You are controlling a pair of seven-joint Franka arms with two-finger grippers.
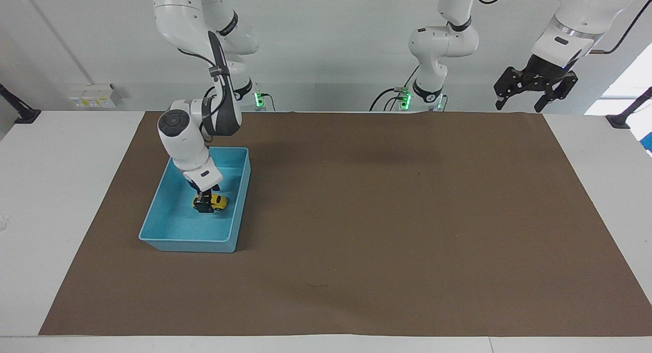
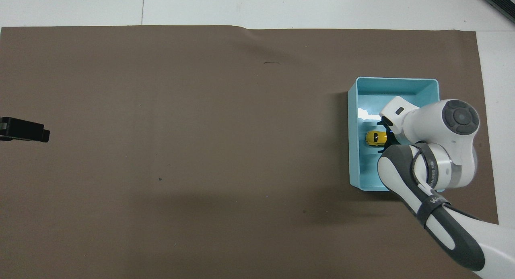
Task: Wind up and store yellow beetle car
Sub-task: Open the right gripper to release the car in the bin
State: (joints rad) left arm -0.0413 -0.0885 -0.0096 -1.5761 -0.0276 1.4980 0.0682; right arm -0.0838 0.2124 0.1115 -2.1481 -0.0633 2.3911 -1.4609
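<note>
Your right gripper (image 1: 205,204) is down inside the blue bin (image 1: 153,225), fingers open around the yellow beetle car (image 1: 216,202) on the bin floor. Left gripper (image 1: 535,88) waits, fingers apart, well away from the bin.

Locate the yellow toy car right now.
In the blue bin at the right arm's end of the table: the car sits on the bin floor, with the right gripper at it.
</note>
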